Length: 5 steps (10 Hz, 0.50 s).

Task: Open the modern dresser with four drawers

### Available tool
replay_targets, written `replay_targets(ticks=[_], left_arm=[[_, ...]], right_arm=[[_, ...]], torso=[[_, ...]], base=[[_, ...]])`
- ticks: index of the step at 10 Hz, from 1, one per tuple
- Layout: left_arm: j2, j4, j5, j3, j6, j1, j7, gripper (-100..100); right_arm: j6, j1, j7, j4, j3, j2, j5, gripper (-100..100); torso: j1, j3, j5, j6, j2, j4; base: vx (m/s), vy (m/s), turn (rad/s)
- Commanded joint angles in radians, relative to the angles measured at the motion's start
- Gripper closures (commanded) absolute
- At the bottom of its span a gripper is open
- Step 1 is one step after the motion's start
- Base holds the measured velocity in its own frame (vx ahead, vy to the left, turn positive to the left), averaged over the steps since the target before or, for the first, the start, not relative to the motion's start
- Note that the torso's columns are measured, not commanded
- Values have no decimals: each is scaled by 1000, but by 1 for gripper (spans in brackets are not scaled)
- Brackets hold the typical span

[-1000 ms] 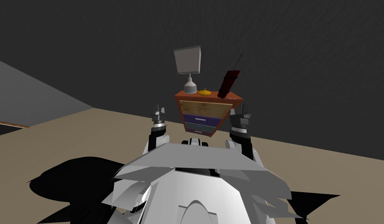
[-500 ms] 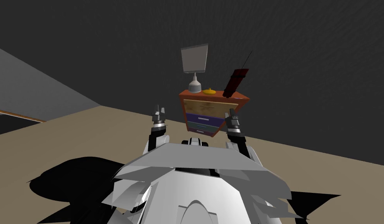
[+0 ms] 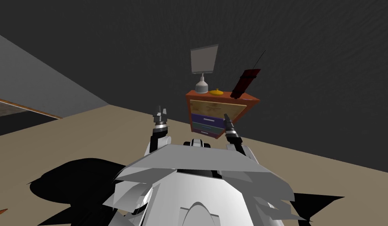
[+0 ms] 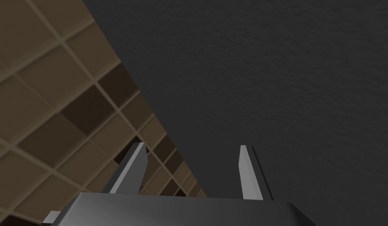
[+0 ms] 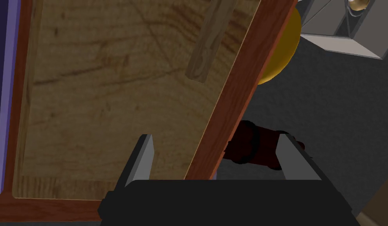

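The dresser (image 3: 218, 102) has a reddish-brown frame and stands against the dark wall. Its drawers are a pale wood top drawer (image 3: 213, 107), a purple one (image 3: 207, 119), a teal one and a small purple one, all looking shut. My right gripper (image 3: 227, 119) is raised in front of the dresser's right side. In the right wrist view the right gripper (image 5: 216, 151) is open, close to the wood drawer front (image 5: 103, 90), whose long wooden handle (image 5: 209, 39) lies beyond the fingertips. My left gripper (image 3: 160, 113) is held up left of the dresser; my left gripper (image 4: 193, 164) is open and empty.
On the dresser top stand a grey lamp (image 3: 204, 66), a small yellow object (image 3: 216, 92) and a dark red leaning object (image 3: 244, 83). A tan floor (image 3: 91, 141) stretches around. A grey wall (image 3: 40, 86) and a doorway lie to the left.
My view has swung left, so the dresser sits further right in the picture. My right hand has moved inward in front of the dresser and turned edge-on. The left arm has not moved.
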Motion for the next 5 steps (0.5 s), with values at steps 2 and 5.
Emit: replay_targets(ticks=[2, 5], left_arm=[[0, 0, 0, 0, 0, 0, 0, 0], [0, 0, 0, 0, 0, 0, 0, 0]], right_arm=[[94, -8, 5, 101, 21, -20, 100, -100], [151, -7, 9, 143, 35, -28, 166, -100]], torso=[[0, 1, 0, 0, 1, 0], [2, 0, 0, 0, 0, 0]], base=[[-26, 76, 73], [-17, 81, 75]])
